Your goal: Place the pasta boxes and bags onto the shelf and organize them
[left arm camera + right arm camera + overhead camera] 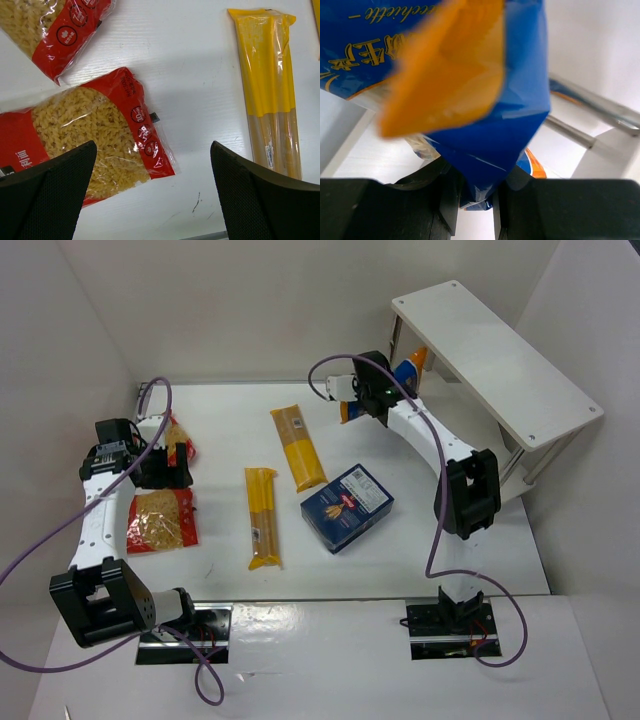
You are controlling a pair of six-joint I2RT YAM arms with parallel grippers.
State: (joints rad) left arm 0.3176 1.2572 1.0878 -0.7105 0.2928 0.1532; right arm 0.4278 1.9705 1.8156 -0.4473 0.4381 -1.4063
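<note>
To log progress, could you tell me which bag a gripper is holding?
The blue bag with orange ends, clamped in the right gripper beside the shelf; both red bags and both spaghetti packets lie loose on the table.

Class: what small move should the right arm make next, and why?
Probably push the blue plastic bag with orange ends further into the white two-tier shelf: the right gripper grips the bag, and only one end seems under the top board.
</note>
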